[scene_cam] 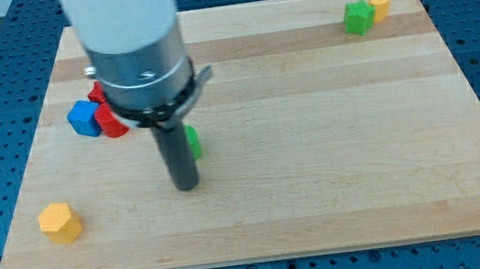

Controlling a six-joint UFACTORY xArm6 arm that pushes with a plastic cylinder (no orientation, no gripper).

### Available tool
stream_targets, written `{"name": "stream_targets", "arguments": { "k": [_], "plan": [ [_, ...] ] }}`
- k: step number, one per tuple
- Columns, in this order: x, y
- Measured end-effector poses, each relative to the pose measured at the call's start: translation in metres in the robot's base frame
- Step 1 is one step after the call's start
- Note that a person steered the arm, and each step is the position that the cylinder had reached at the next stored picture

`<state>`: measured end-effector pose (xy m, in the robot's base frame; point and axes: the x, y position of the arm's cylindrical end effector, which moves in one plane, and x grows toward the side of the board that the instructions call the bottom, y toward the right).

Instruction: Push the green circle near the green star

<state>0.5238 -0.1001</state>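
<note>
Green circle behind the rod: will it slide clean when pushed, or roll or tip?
Probably slides: the green circle looks low and lies flat on the smooth wooden board, so tipping or rolling seems unlikely. Its round edge may slip sideways off my tip, which mostly hides it.

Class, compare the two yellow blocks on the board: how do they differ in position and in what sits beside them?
The yellow block at the view's bottom left stands alone near the board's edge; the yellow block at the view's top right sits against a green star. The first looks larger, being closer. Both are yellow.
</note>
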Motion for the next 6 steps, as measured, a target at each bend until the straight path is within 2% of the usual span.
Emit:
{"name": "stream_targets", "arguments": {
  "k": [1,3,4,6],
  "plan": [
    [-0.014,-0.011],
    [-0.068,0.003],
    [-0.084,0.028],
    [-0.087,0.089]
  ]
}}
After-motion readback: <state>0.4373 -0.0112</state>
